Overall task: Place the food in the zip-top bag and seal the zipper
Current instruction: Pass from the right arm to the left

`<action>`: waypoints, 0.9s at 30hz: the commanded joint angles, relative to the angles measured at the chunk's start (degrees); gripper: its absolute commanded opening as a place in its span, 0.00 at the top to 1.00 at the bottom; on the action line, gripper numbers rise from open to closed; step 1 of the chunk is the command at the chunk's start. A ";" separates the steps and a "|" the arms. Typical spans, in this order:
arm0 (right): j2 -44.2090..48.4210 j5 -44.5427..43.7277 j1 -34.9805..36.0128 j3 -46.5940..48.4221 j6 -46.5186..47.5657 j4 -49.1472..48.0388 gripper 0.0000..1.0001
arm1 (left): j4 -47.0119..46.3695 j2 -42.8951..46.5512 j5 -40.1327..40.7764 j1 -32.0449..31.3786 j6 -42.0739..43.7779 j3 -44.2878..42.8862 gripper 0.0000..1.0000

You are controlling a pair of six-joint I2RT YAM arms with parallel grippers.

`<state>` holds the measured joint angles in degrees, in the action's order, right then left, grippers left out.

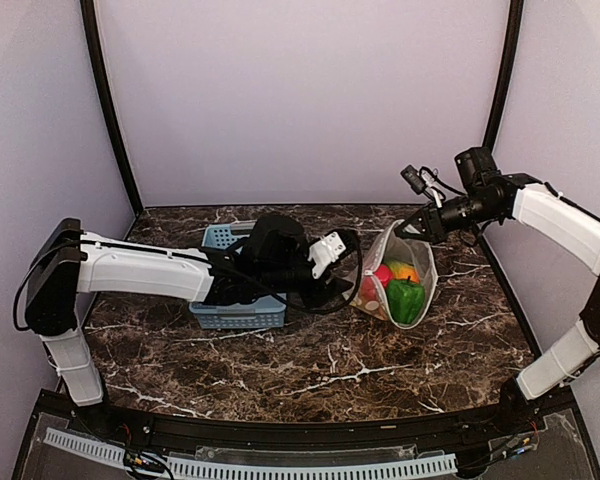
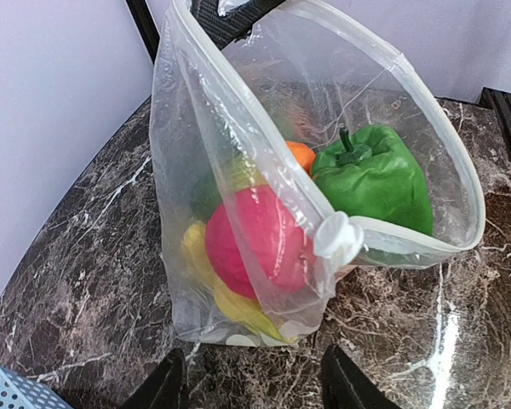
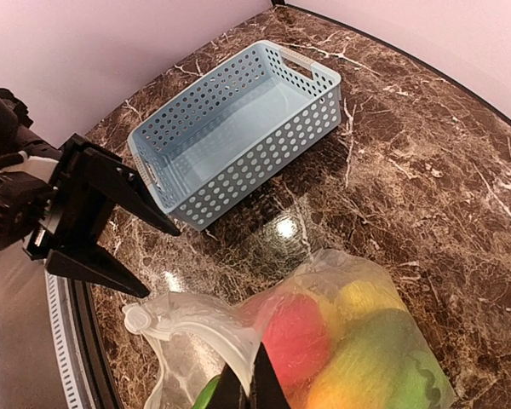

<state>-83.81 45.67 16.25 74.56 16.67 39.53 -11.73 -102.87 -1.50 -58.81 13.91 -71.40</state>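
Two grippers are bracketing the zip-top bag (image 2: 175, 213), right of centre with the food (image 2: 255, 239) inside: the right gripper (image 3: 251, 385) is clamping its far rim; the left gripper (image 3: 162, 262), jaws apart, is facing the zipper (image 2: 255, 153) running near-to-far just rightward

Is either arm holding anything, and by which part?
The right pincer pinches the zip-top bag by its mouth edge; the left pincer holds nothing.

Open zip-top bag (image 2: 196, 162) (food (image 2: 383, 183) inside)
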 commanded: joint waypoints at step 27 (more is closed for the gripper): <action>-4.36 0.45 0.80 4.35 -1.29 -0.07 1.00 | -10.72 -7.27 -6.56 -0.57 8.20 -3.05 0.36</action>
<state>-87.46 46.26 16.53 77.19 15.77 39.97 -18.87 -111.74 -11.05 -57.89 19.33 -76.77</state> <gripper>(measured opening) 0.003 0.637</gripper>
